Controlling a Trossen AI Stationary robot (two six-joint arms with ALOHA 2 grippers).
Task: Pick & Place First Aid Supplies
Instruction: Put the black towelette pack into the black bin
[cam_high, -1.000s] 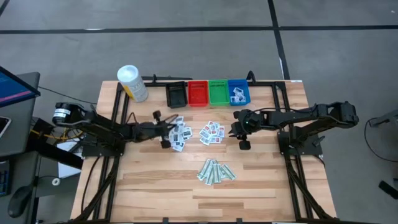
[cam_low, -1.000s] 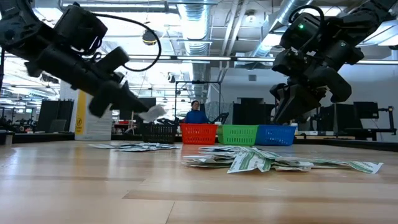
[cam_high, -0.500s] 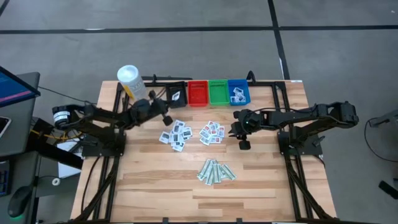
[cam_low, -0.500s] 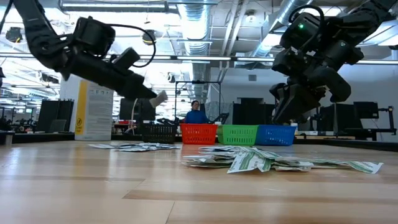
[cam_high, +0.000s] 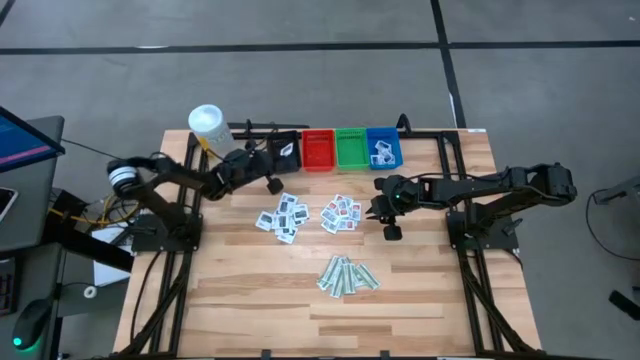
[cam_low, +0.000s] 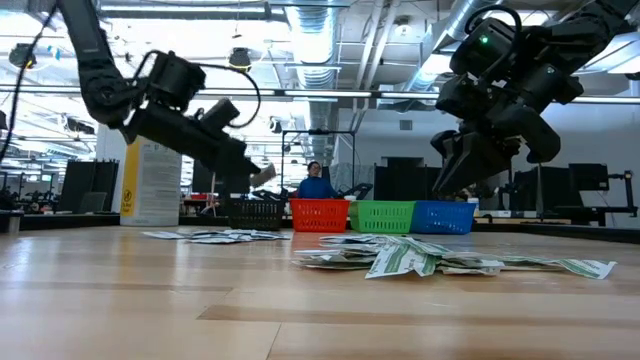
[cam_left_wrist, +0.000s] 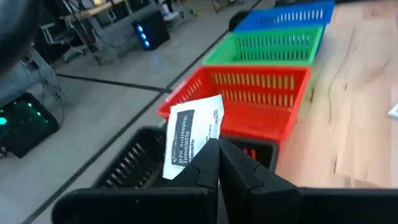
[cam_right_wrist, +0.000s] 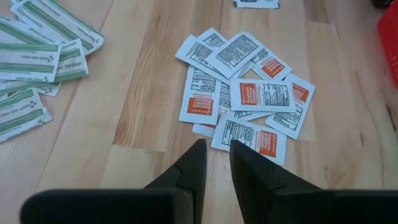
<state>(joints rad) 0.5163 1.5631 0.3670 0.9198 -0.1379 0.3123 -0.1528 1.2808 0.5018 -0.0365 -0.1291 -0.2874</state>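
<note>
My left gripper (cam_high: 276, 157) is shut on a white packet (cam_left_wrist: 193, 134) with dark print and holds it over the black bin (cam_left_wrist: 134, 163) at the far edge. My right gripper (cam_right_wrist: 214, 155) hovers above the table next to the pile of red-print packets (cam_right_wrist: 245, 93). Its fingers stand a narrow gap apart with nothing between them. A pile of dark-print packets (cam_high: 283, 217) and a heap of pale-green strips (cam_high: 347, 276) lie flat on the wood. The blue bin (cam_high: 383, 148) holds some packets. My left gripper pinches the packet's lower edge (cam_left_wrist: 205, 144) between its two fingertips. The fingers come from the table's left, slanting slightly down. The packet stands up from the fingertips, tilted, lifted clear above the black bin.
The black, red (cam_high: 318, 150), green (cam_high: 351, 148) and blue bins stand in a row along the far edge. A white canister (cam_high: 207, 130) with a yellow label stands at the far left. Bare wood lies near the front edge. A person sits in the room behind the bins.
My left gripper has swung from above the dark-print pile toward the table's far edge, carrying the white packet, and now stands over the black bin. It has stayed shut on the packet.
</note>
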